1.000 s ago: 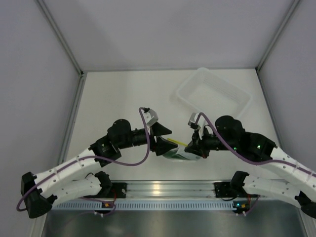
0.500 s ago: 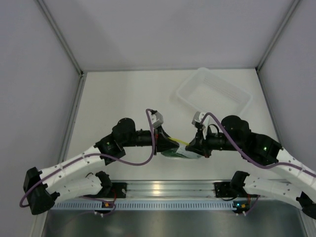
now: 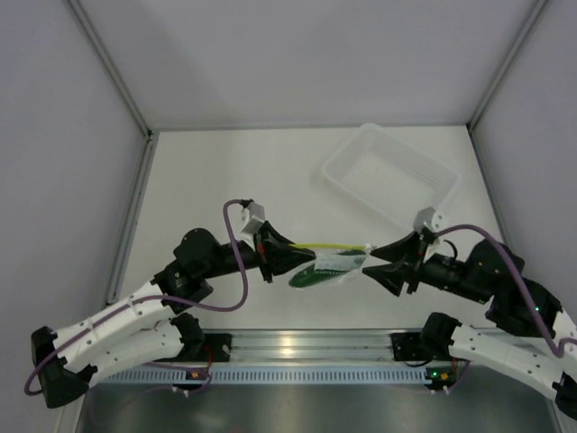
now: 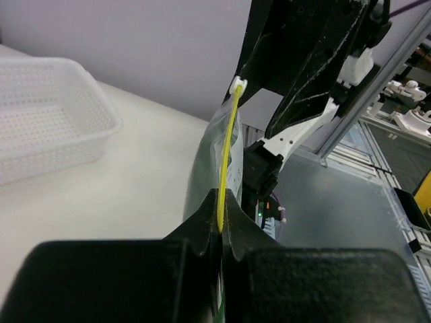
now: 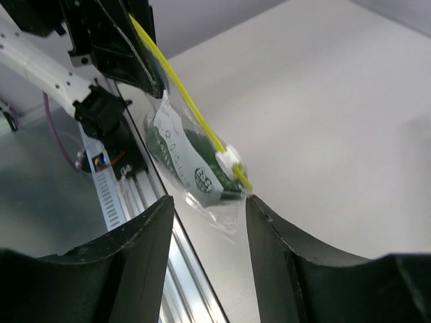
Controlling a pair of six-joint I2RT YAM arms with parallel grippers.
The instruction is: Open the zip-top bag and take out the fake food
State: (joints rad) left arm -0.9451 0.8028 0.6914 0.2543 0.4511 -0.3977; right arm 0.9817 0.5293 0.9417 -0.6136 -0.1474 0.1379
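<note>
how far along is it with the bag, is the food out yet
Done: the zip-top bag is held up, the left gripper shut on its zip strip. In hand: the right gripper is open at the slider end. Left: the strip looks closed and the fake food is inside.

We see our left gripper [image 4: 221, 225] pinched tight on the zip-top bag [image 4: 210, 158]; its yellow zip strip [image 4: 229, 131] runs level toward the right gripper [image 4: 250, 86]. A perforated bin [image 4: 47, 114] sits at the back right.
</note>
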